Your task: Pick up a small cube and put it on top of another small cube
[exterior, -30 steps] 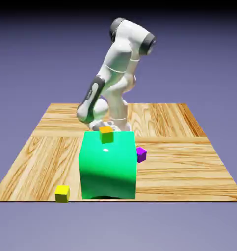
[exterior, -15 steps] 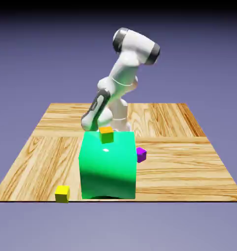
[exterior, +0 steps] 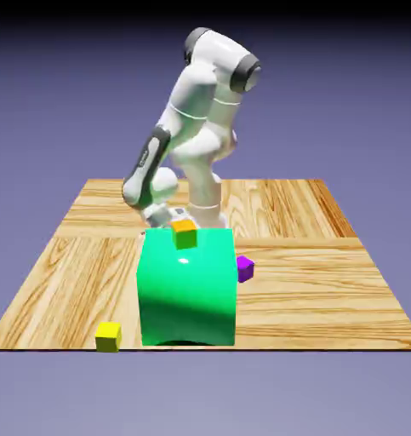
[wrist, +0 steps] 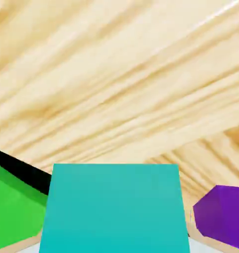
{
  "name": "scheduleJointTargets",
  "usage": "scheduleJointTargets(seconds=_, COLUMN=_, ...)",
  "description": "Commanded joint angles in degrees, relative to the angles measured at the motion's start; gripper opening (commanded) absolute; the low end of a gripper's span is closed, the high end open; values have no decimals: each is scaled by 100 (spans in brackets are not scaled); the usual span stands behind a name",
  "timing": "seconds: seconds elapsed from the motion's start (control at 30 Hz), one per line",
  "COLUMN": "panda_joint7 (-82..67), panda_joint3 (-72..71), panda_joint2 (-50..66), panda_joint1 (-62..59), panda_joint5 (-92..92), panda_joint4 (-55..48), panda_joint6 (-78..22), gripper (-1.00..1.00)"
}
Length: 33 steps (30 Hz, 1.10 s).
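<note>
Arm (exterior: 191,94) raised from its dip | pincer (wrist: 115,245) gripping teal cube (wrist: 115,207), bottom centre | likely lifted; orange cube (exterior: 185,234), mid-frame, awaits stacking

A yellow cube (exterior: 108,337), a purple cube (exterior: 245,269) and a green block (exterior: 188,289) (glossy, big) sit on the wooden table (exterior: 319,298).

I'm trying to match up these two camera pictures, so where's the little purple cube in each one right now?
Exterior view: purple cube, just past the big green block's right side.
Hand view: bottom right corner, cut off by the edge.
Shared landmark: the wood-grained tabletop.
</note>
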State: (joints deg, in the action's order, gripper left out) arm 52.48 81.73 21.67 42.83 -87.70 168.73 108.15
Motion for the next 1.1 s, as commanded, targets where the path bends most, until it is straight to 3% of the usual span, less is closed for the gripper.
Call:
scheduleJointTargets(seconds=0.0, panda_joint7=98, panda_joint3=15, panda_joint2=-62, panda_joint1=-148, panda_joint5=266, panda_joint4=-131, panda_joint6=64, gripper=-100)
scheduleJointTargets(seconds=0.23, panda_joint7=751, panda_joint3=113, panda_joint2=-504, panda_joint1=-1182, panda_joint5=2011, panda_joint4=-1052, panda_joint6=509, gripper=-100)
scheduleJointTargets(seconds=0.6, panda_joint7=3398, panda_joint3=-1858, panda_joint2=-2601, panda_joint1=-2692, panda_joint5=4684, panda_joint4=-2922, panda_joint6=-21, gripper=-100)
scheduleJointTargets(seconds=0.87, panda_joint7=4725, panda_joint3=-3509, panda_joint2=-3738, panda_joint1=-2696, panda_joint5=4790, panda_joint4=-3336, panda_joint6=-942, gripper=-100)
scheduleJointTargets(seconds=1.0, panda_joint7=4307, panda_joint3=-3718, panda_joint2=-3465, panda_joint1=-2439, panda_joint5=4255, panda_joint4=-2755, panda_joint6=-211, gripper=-100)
scheduleJointTargets(seconds=1.03, panda_joint7=4307, panda_joint3=-3718, panda_joint2=-3465, panda_joint1=-2439, panda_joint5=4255, panda_joint4=-2755, panda_joint6=-211, gripper=100)
scheduleJointTargets(seconds=1.07, panda_joint7=4307, panda_joint3=-3718, panda_joint2=-3465, panda_joint1=-2439, panda_joint5=4255, panda_joint4=-2755, panda_joint6=-211, gripper=100)
